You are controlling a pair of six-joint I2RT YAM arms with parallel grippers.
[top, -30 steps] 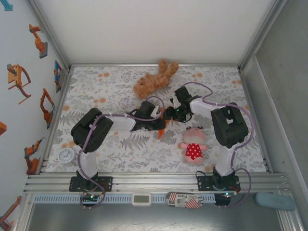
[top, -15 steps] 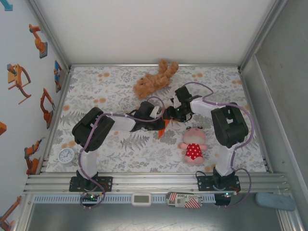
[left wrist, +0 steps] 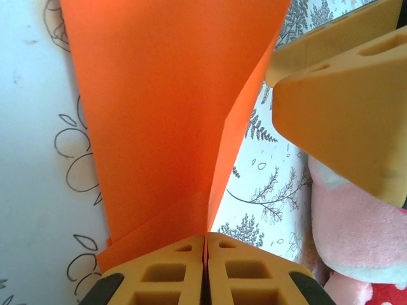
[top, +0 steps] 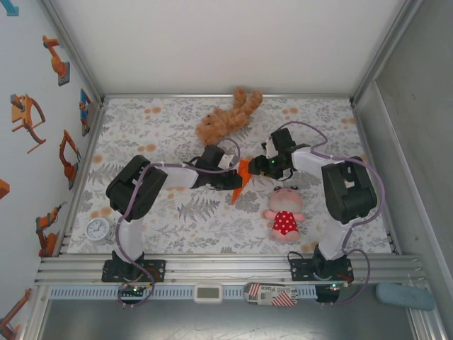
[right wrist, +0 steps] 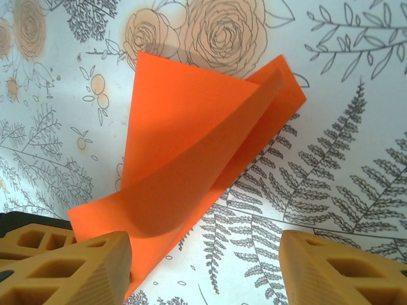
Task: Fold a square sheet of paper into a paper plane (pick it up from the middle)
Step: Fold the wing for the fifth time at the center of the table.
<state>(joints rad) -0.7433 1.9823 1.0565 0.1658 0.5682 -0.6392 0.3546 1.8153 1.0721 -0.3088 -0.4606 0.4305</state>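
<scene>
Risk: left pincer (left wrist: 205, 249) clenched on sheet (right wrist: 191, 159), right pincer (right wrist: 203, 267) released near sheet; we fear the loose fold springs open.

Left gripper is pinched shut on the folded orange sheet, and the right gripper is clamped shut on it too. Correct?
Not quite. The left gripper is pinched shut on the orange sheet, but the right gripper is open, not clamped: the right wrist view shows its fingers standing wide apart.
</scene>
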